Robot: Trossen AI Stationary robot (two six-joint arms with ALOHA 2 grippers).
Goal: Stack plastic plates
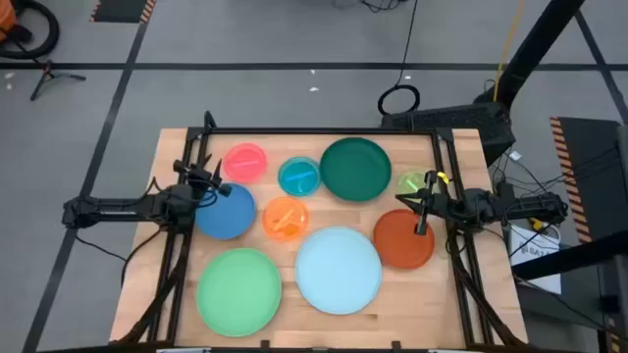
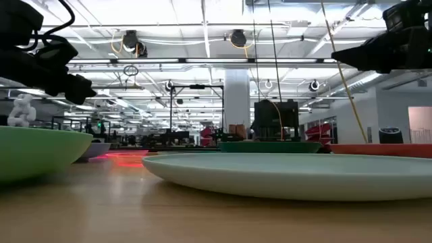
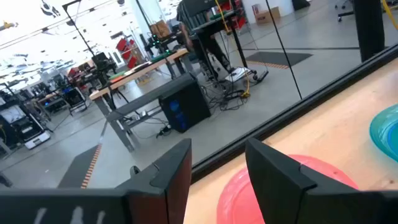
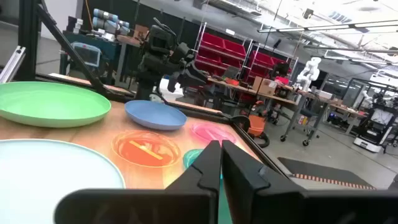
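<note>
- The left gripper (image 1: 218,177) hovers over the table's left side, just above the far rim of the medium blue plate (image 1: 225,212). Its two dark fingers (image 3: 171,177) stand apart with nothing between them, and the small pink plate (image 3: 249,196) lies just beyond.
- The right gripper (image 1: 420,211) hangs over the table's right side, above the far part of the red-orange plate (image 1: 403,239). Its fingers are pressed together and hold nothing.
- No plates are stacked yet. All nine lie flat and separate on the wooden table (image 1: 172,226).
- The far row runs pink, cyan plate (image 1: 298,176), dark green plate (image 1: 354,169), then the lime plate (image 1: 413,182) (partly hidden by the right arm).
- The orange plate (image 1: 286,217) sits mid-table. The light green plate (image 1: 239,287) and light blue plate (image 1: 338,270) lie nearest the front.
- The plates look light, stiff and smooth, so probably slippery. A pinch across the raised rim seems the best hold.
</note>
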